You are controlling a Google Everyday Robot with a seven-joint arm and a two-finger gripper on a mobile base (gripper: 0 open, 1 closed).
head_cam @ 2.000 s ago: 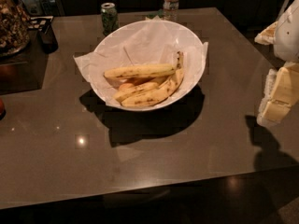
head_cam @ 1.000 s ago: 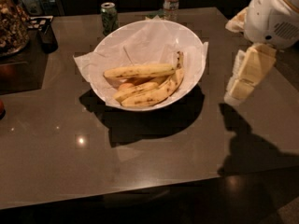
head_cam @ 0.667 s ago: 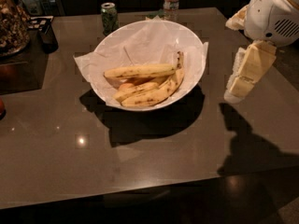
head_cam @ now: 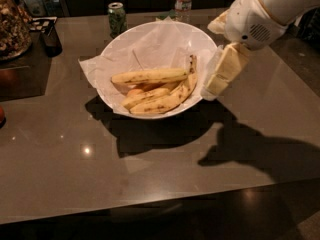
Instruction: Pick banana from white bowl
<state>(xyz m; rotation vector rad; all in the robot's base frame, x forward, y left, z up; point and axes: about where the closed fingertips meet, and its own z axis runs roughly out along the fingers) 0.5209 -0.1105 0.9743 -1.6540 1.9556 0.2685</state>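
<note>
The banana, long, nearly straight and yellow with brown flecks, lies across the top of the pile in the white bowl. The bowl is wide, lined with crinkled white paper, and sits on the dark table. A curved banana with a dark upturned stem and a shorter one lie under it. My gripper hangs from the white arm at the bowl's right rim, above the table, to the right of the bananas and holding nothing.
A green soda can and a clear water bottle stand behind the bowl. A dark cup and a jar of dried goods are at the far left. The table's front edge is near.
The arm has come in from the right edge and moved left toward the bowl; the gripper now hangs at the bowl's right rim. The bananas have not moved.
</note>
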